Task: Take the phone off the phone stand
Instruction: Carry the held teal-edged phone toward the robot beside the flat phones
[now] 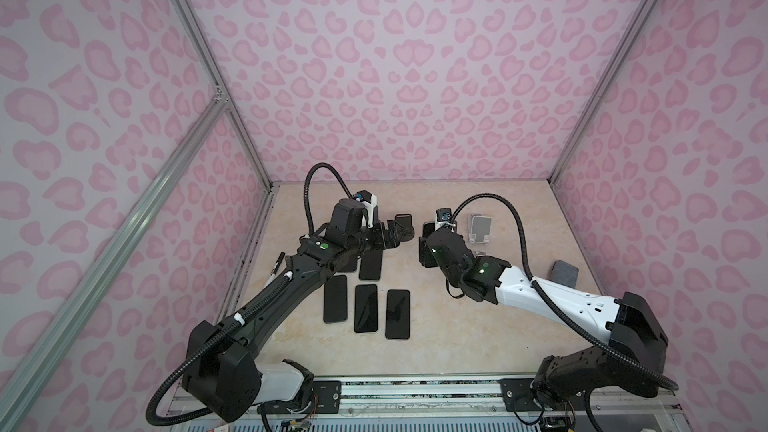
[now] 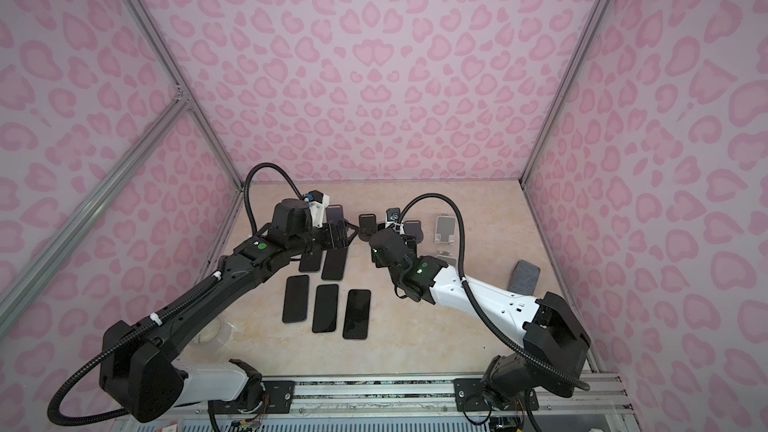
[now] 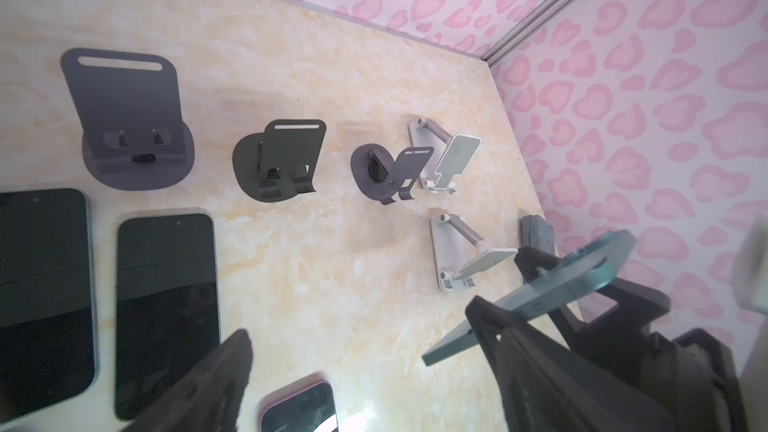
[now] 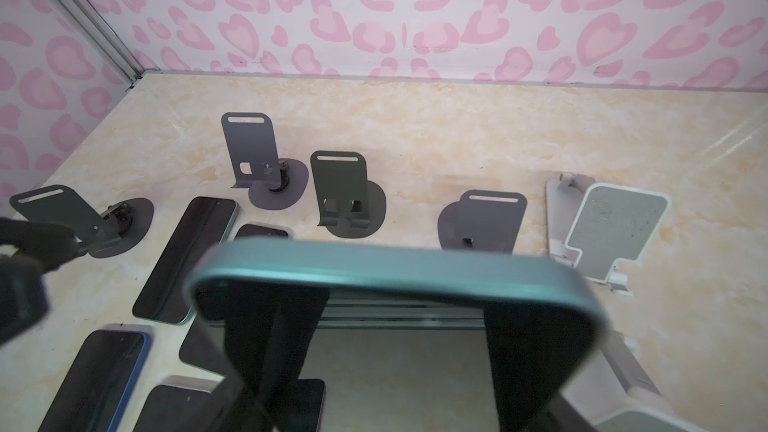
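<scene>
Right tool (image 4: 399,317) is clamped on the teal phone (image 4: 395,272). The phone is in the air, tilted, and clear of every phone stand. The dark stands (image 4: 340,189) along the back and the white stands (image 4: 611,230) all show bare. Lift-off looks done; I can't tell which stand it came off.

Left tool (image 3: 359,326) is spread wide and empty, just beside the phone (image 3: 561,292). This could be a handover or just standby, not clear which.

My read of the step in hand: carry the phone away and lay it flat.
- The grip seems to sit toward one end, so the free end may swing. Move slowly with no wrist snaps.
- Level the phone before descending.
- Release only once it rests on the tabletop (image 1: 449,326). No dropping.
- If it's a handover, the left tool closes fully before the right lets go.

Room:
- The best open patch is bare tabletop in front of the right arm, between the flat phones (image 1: 366,308) and the grey block (image 1: 564,273).
- The left side is crowded, with flat phones in rows partly under the left arm.
- Behind is the stand row, then the wall. Don't back into it.
- White stands are close to the right tool, so pull toward me first, then lower.
- The two tools are near each other, so keep the left one parked while the right travels.
</scene>
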{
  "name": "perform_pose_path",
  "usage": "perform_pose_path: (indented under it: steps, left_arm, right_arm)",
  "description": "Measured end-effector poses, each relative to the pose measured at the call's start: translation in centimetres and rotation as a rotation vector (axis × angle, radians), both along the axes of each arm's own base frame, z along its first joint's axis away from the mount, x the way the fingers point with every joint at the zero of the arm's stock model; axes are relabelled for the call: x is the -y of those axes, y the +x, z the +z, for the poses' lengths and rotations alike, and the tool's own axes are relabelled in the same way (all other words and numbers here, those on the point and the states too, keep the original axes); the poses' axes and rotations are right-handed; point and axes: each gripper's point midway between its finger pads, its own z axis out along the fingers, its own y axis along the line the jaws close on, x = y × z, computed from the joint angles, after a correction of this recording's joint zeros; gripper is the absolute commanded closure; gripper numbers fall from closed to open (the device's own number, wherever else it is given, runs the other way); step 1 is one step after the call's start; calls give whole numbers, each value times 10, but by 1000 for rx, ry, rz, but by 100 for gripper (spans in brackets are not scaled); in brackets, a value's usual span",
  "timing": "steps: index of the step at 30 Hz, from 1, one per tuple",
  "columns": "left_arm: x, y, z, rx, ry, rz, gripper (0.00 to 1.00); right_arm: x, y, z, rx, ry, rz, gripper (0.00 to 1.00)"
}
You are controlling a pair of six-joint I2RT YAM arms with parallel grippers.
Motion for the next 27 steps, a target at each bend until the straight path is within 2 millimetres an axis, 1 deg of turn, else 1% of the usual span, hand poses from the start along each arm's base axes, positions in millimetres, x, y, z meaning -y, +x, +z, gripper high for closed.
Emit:
perform_pose_path:
  steps: [4,7,10,13,17,23,27]
  left_arm:
    - [-10,1,6,26,9,39,5]
    - [-19,3,8,39,18,76,5]
    - [-37,7,11,52,22,143,5]
    - [-59,10,17,67,15,225,5]
    - [-83,15,26,93,12,315,4]
    - [-92,17,29,100,8,348,4]
    - [-94,18,29,96,2,360,4]
  right_arm:
    - [-5,-3,-14,-27,10,-11,35]
    - [-15,-1,-19,-42,7,-18,35]
    - [-30,4,-16,-40,17,-16,35]
    - [-42,9,-13,-42,26,-23,36]
    - [-57,17,-18,-62,32,-39,36]
    - [-74,27,-42,-120,16,-69,36]
    - [-80,29,-60,-157,4,-83,36]
